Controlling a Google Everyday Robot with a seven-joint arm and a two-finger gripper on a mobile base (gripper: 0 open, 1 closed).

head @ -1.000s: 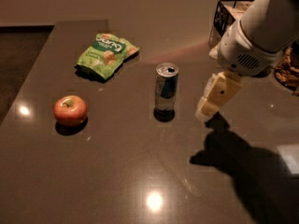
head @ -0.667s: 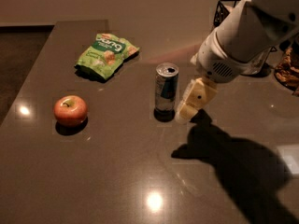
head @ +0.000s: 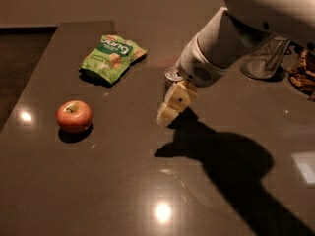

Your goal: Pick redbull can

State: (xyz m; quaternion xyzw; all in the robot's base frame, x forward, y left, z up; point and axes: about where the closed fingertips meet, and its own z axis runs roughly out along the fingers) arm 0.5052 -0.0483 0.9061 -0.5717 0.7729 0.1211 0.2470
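The redbull can (head: 172, 73) stands upright near the middle of the dark table (head: 98, 181). Only its shiny silver top shows; its body is hidden behind my gripper. My gripper (head: 170, 109), cream-coloured on a white arm, reaches in from the upper right. It sits level with the can's upper half, directly in front of it as seen from the camera. Whether it touches the can is hidden.
A green snack bag (head: 112, 57) lies at the back left of the table. A red apple (head: 74, 116) sits at the left. A clear glass cup (head: 266, 60) and a dark object (head: 302, 70) stand at the right, behind the arm. The table's left edge is near the apple.
The arm has moved left and down towards the can. The gripper was to the right of the can and now covers most of it. The can, apple and bag have not moved.
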